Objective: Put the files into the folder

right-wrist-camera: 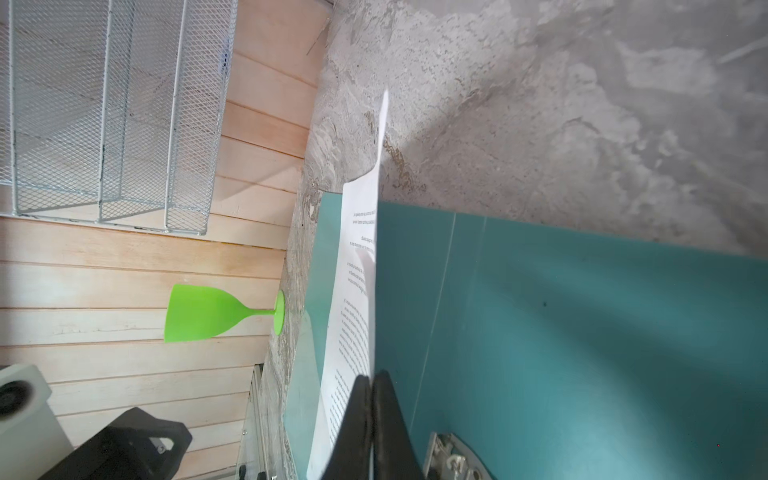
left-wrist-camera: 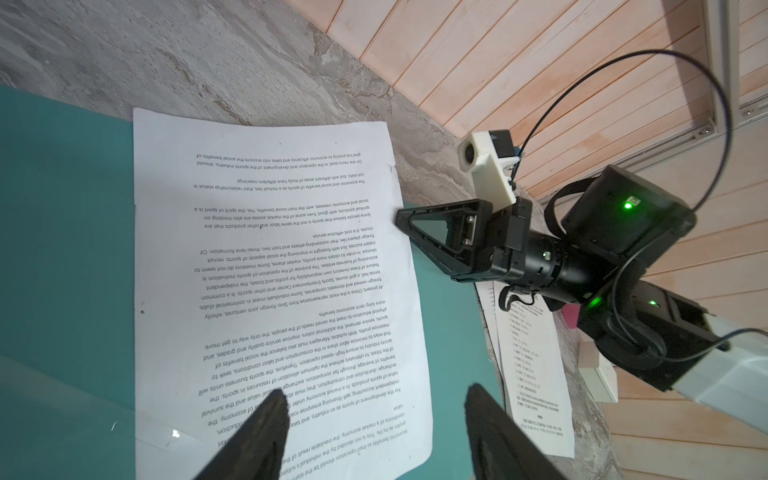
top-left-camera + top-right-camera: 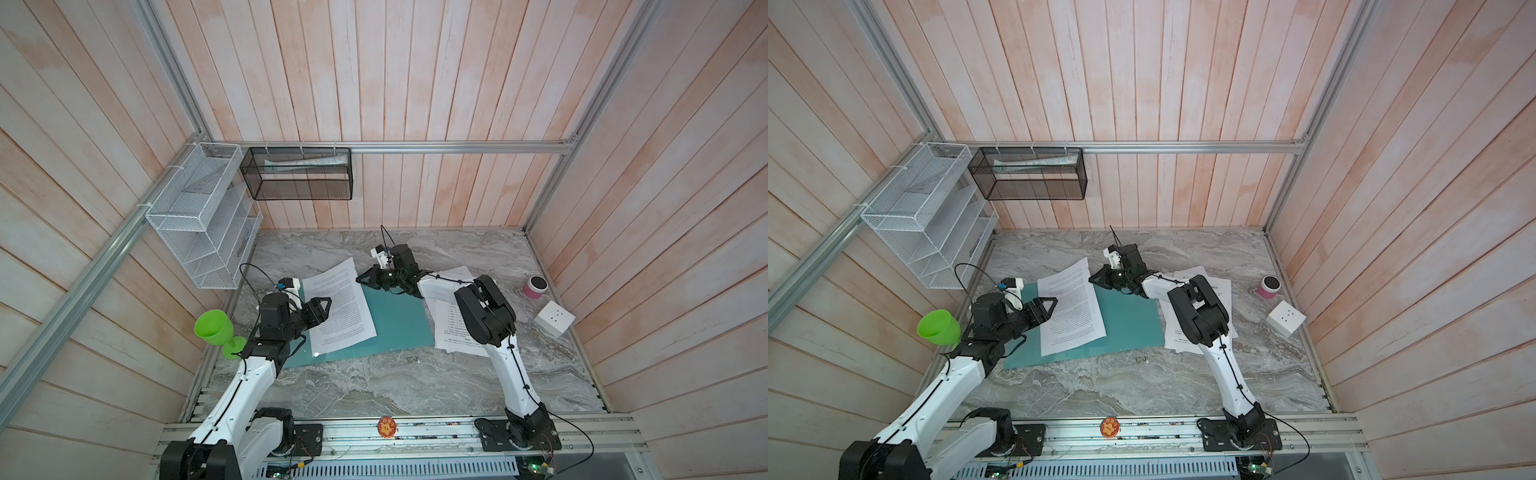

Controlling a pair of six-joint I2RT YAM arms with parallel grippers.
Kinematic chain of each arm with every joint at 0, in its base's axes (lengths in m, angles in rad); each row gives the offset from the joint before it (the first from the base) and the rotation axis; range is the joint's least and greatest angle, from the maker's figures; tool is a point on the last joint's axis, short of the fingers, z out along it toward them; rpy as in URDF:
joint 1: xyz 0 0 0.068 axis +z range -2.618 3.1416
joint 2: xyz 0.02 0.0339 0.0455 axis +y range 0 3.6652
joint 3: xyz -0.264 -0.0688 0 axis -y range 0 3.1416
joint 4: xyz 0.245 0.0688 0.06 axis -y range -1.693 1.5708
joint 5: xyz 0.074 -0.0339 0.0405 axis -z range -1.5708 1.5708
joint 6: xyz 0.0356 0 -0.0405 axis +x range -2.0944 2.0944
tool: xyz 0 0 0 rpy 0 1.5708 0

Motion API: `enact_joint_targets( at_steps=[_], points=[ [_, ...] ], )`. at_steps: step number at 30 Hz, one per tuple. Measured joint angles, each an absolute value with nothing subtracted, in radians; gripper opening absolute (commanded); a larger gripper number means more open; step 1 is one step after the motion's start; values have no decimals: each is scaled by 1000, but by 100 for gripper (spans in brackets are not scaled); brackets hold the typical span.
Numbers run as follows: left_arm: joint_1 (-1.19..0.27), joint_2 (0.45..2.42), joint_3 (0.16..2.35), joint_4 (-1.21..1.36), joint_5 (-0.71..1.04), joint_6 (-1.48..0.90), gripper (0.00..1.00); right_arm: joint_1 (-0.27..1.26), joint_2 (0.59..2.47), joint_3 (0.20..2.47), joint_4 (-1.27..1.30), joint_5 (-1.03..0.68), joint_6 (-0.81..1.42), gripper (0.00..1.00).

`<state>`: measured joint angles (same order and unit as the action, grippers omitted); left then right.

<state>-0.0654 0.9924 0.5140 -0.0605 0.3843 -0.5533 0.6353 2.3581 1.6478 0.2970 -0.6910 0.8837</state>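
Observation:
The teal folder (image 3: 399, 328) (image 3: 1133, 324) lies open and flat on the marble table, its metal clip (image 1: 453, 457) showing near the spine. One printed white sheet (image 3: 340, 307) (image 2: 270, 270) rests askew on its left half. My right gripper (image 3: 360, 279) (image 1: 371, 378) is shut on that sheet's far right edge, and the far corner curls up off the table. My left gripper (image 3: 326, 305) (image 2: 374, 399) hovers open over the sheet's left side, holding nothing. More files (image 3: 446, 328) (image 2: 536, 374) lie stacked right of the folder, partly hidden under my right arm.
A green goblet (image 3: 214, 328) stands at the table's left edge beside my left arm. A pink cylinder (image 3: 535, 286) and a white socket cube (image 3: 555, 318) sit at the right edge. A white mesh rack (image 3: 199, 216) and a black mesh basket (image 3: 297, 174) hang on the walls.

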Motion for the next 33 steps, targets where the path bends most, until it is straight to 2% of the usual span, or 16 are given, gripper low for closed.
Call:
enact_joint_targets(
  at_steps=[17,19,21,33],
  points=[
    [-65,993,503,-65,384,-562,70,661,2362,1657,232,-649,937,0],
    [-65,993,503,-65,384,-562,70,663,2375,1683,178,-643,913,14],
    [-65,993,503,-65,384,-562,70,664,2388,1708,134,-638,890,19],
    [-65,993,472,-54,384,-569,69,664,2460,1754,68,-710,843,20]
  ],
)
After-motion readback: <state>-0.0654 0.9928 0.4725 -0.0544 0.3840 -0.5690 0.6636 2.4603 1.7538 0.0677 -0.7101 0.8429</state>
